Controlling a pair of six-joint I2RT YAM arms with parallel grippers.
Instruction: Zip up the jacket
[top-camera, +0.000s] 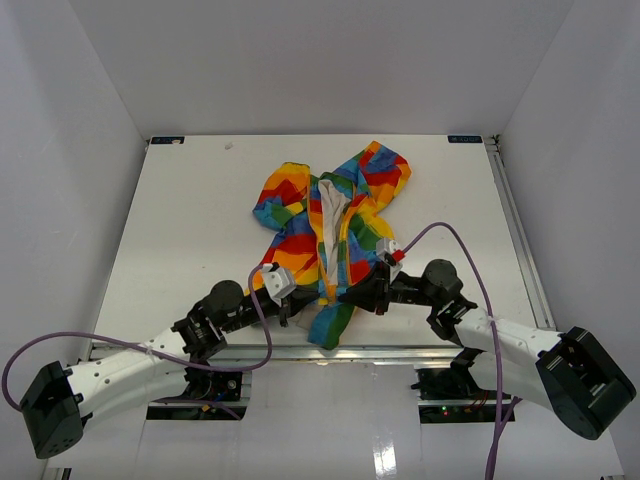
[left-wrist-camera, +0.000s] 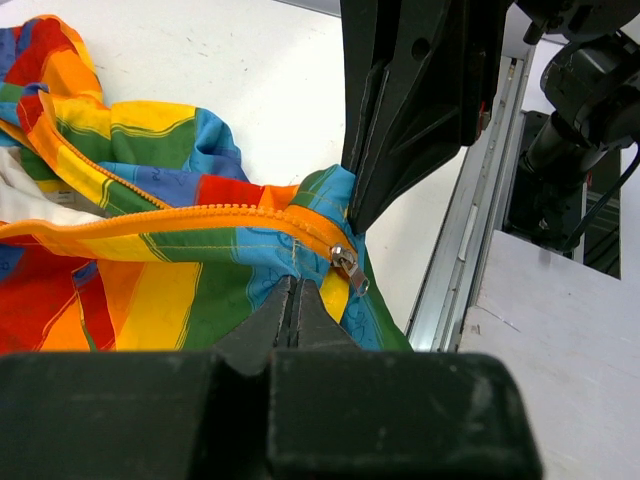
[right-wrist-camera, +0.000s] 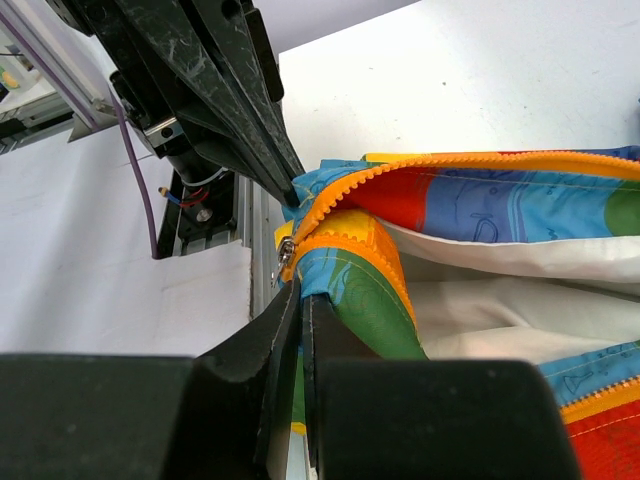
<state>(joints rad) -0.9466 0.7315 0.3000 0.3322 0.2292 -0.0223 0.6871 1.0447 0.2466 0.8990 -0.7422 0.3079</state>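
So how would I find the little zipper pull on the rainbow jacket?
Look at the white table and find the rainbow jacket lying on it. Follow its yellow zipper down to the near hem, between the left gripper and right gripper. The zipper pull is the only small shiny silver bit there.

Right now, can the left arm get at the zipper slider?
Probably yes, though cramped. The zipper slider lies bare at the jacket hem, just beside the left end effector, which is shut on the hem. The right end effector, pinched in above, crowds it.
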